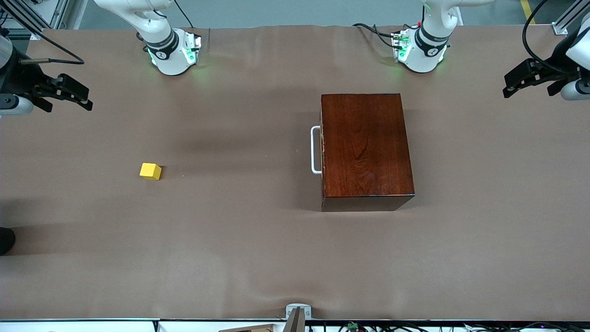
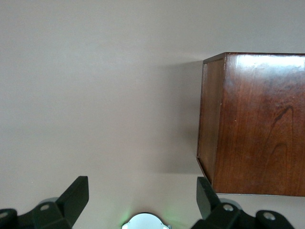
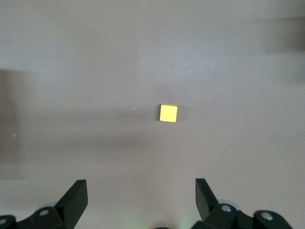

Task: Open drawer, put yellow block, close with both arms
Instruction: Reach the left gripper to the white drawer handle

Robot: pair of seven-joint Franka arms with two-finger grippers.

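Note:
The dark reddish-brown wooden box (image 1: 366,147) stands in the middle of the table, toward the left arm's end. Its drawer is shut, and the white bar handle (image 1: 315,150) faces the right arm's end. The yellow block (image 1: 150,171) lies alone on the cloth toward the right arm's end, well apart from the box. My right gripper (image 1: 87,100) hangs open and empty over that end of the table; its wrist view shows the yellow block (image 3: 168,113) below, off its fingertips (image 3: 141,187). My left gripper (image 1: 507,86) hangs open and empty over its own end, beside the box (image 2: 257,124).
A brown cloth (image 1: 258,258) covers the whole table. The two arm bases (image 1: 173,50) (image 1: 421,50) glow green along the edge farthest from the front camera, with cables beside them. A small grey mount (image 1: 297,313) sits at the nearest edge.

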